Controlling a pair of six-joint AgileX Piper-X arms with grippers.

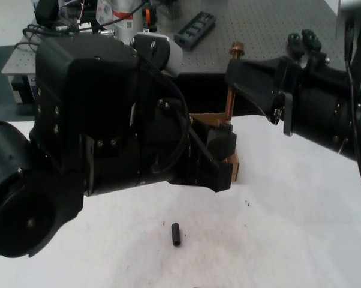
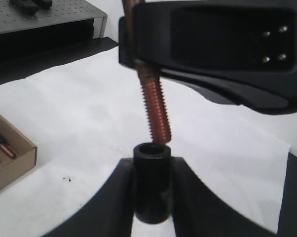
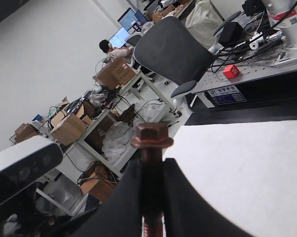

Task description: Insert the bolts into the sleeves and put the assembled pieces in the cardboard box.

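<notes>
Two sleeves, one bolt and one cardboard box can be counted, plus two pieces lying in the box.

The left pincer [image 2: 152,170] is clenched on the first sleeve [image 2: 152,190], a black tube held upright with its open mouth facing up. The right pincer [image 3: 151,170] grasps the single copper bolt [image 2: 156,111] by the upper shank. The hex head stands above its fingers and the threaded end hangs down. In the left wrist view the bolt leans slightly, and its tip is at the rim of the sleeve's mouth. Whether it has entered the bore cannot be told.

In the high view the right pincer comes in from 3 o'clock and holds the bolt directly at 12 o'clock over the left pincer.

The second sleeve [image 1: 176,234] lies loose on the white bench [image 1: 288,228], apart from both pincers, at about 7 o'clock from the left pincer.

The cardboard box [image 2: 13,168] sits on the bench close behind the left pincer. In it lie two pieces [image 2: 1,144], side by side, each dark at one end and copper at the other.
</notes>
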